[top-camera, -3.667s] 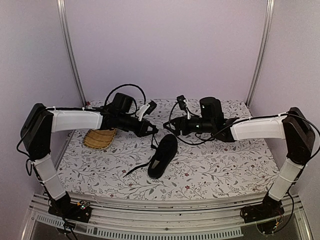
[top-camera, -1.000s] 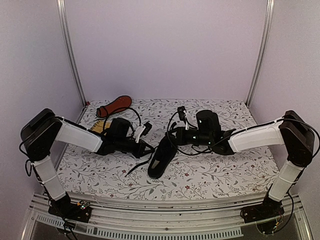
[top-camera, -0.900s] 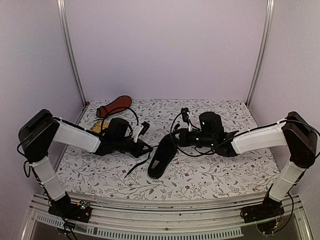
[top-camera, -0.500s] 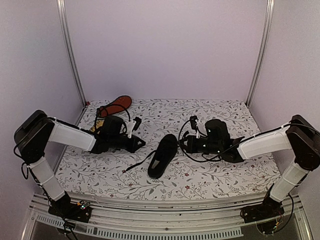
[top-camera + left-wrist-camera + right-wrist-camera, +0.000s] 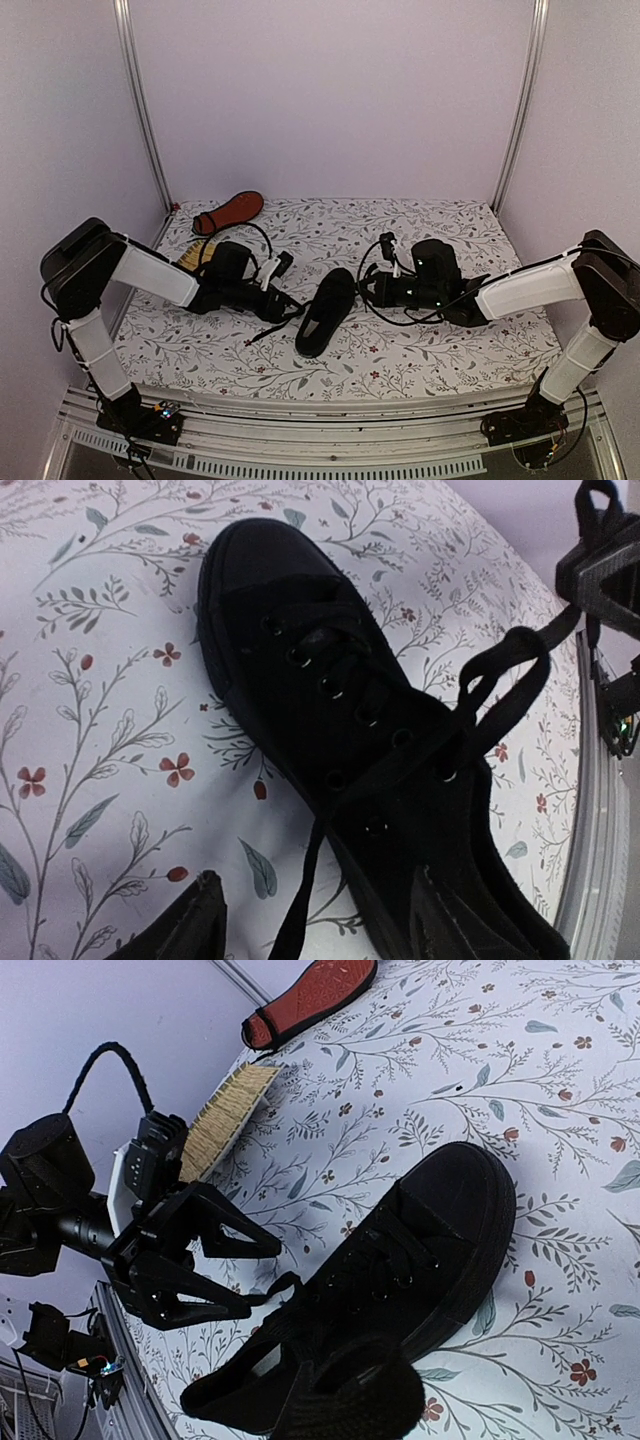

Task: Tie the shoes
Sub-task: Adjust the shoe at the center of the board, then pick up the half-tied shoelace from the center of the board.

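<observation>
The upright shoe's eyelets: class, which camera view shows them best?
Left wrist: the shoe fills the frame, eyelets distinct. Right wrist shows it obliquely, eyelets faint; top external shows only a small dark shape.

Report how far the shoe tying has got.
Done: nothing; no knot shows on the near shoe. In hand: the right end effector is shut, apparently on a lace loop; the left end effector is open. Left: both bows; the far shoe lies sole-up.
</observation>
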Robot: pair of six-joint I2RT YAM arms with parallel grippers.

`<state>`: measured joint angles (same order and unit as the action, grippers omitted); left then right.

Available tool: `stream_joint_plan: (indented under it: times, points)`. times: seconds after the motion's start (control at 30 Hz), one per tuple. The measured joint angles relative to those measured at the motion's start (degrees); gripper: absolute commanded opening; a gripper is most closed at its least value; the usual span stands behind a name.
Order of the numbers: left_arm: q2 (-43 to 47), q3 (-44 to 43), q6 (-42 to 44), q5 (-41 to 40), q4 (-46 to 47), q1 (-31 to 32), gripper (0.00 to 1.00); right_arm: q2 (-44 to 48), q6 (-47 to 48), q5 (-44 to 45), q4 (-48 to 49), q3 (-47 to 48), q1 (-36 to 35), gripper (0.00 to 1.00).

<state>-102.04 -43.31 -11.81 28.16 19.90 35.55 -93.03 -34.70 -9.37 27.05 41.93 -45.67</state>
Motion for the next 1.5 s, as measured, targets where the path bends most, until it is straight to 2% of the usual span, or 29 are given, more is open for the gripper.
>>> stream_joint_plan:
  times: [0.07,0.17,0.3,0.47,0.67,0.8,1.0,1.27,1.5]
  points:
    - [-1.68,-1.14,0.68,1.09,-0.48,-0.04,0.62,0.0,0.0,-0.28,0.22,0.0,0.0,0.02]
    - [-4.39,-3.02,1.22,2.19,-0.96,-0.07,0.54,0.0,0.0,-0.42,0.48,0.0,0.0,0.02]
    - [-6.71,-4.7,1.31,2.97,-1.4,-0.11,0.34,0.0,0.0,-0.42,0.5,0.0,0.0,0.02]
    - [-8.02,-5.44,1.07,5.77,-0.61,-0.09,0.01,0.0,0.0,-0.39,0.52,-0.02,0.0,0.02]
    - [-9.01,-3.37,-2.69,8.63,3.82,1.51,0.0,0.72,0.02,-0.37,0.42,-0.52,0.37,0.02]
    - [-8.76,0.87,-7.76,9.01,9.46,5.4,0.0,2.47,0.24,-0.31,0.28,-1.09,1.53,0.02]
    - [-5.22,5.88,-14.47,5.95,12.92,10.19,0.0,4.28,1.55,-0.15,-0.68,-1.31,2.58,0.02]
    - [6.8,8.61,-16.72,-5.22,11.3,3.74,0.0,5.88,2.67,0.11,-2.49,-3.65,2.62,0.02]
    - [8.26,6.58,-16.06,-10.47,6.82,-3.06,0.0,6.36,3.74,0.04,-3.61,-4.9,2.62,0.02]
